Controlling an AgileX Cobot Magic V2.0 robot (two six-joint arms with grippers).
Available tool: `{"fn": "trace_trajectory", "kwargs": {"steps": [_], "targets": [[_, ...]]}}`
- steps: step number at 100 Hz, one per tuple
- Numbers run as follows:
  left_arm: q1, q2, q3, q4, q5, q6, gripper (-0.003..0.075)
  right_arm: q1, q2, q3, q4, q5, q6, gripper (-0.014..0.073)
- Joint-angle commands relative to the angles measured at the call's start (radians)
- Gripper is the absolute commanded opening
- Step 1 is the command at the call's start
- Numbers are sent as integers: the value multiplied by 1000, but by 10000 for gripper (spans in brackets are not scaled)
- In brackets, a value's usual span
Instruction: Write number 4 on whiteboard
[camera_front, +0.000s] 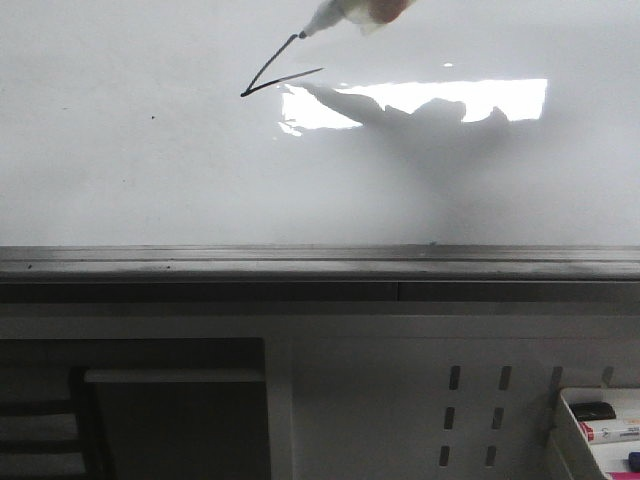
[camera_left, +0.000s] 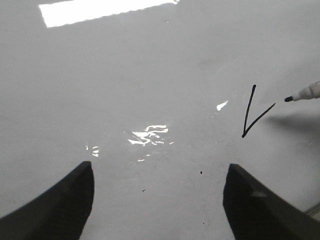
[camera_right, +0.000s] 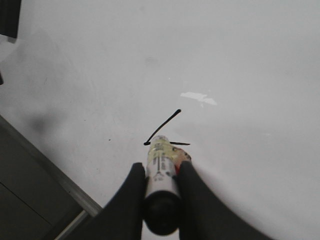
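The whiteboard (camera_front: 150, 170) fills the upper half of the front view, with its grey ledge (camera_front: 300, 262) along the lower edge. Two thin black strokes of the number 4 (camera_front: 262, 80) meet in a sharp angle; they also show in the left wrist view (camera_left: 250, 117) and the right wrist view (camera_right: 162, 127). My right gripper (camera_right: 161, 170) is shut on a white marker (camera_right: 161, 187) with a black end. The marker (camera_front: 335, 15) enters at the top of the front view, and its tip (camera_left: 288, 99) is close to the steeper stroke's end; I cannot tell if it touches. My left gripper (camera_left: 157, 200) is open and empty over the whiteboard (camera_left: 150, 75).
A bright rectangular light reflection (camera_front: 430, 98) lies on the board beside the strokes. Below the ledge are a grey perforated panel (camera_front: 470, 410), a white tray with markers (camera_front: 600, 425) at the lower right and a dark frame (camera_front: 40, 420) at the lower left.
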Motion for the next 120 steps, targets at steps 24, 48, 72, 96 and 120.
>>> {"fn": "trace_trajectory", "kwargs": {"steps": [24,48,72,96,120], "targets": [[4,-12,-27,-30,-29,-8,492,-1,94,-103,14,-17,1,-54],[4,-12,-27,-30,-31,-8,492,-1,97,-15,13,68,26,-54],[-22,-12,-27,-32,83,5,492,-1,10,-12,-9,206,79,-54],[-186,14,-27,-210,152,210,492,-1,-7,-20,-138,390,207,-54],[-376,106,-27,-206,114,215,459,-1,-8,-46,-178,474,250,-54]]}}
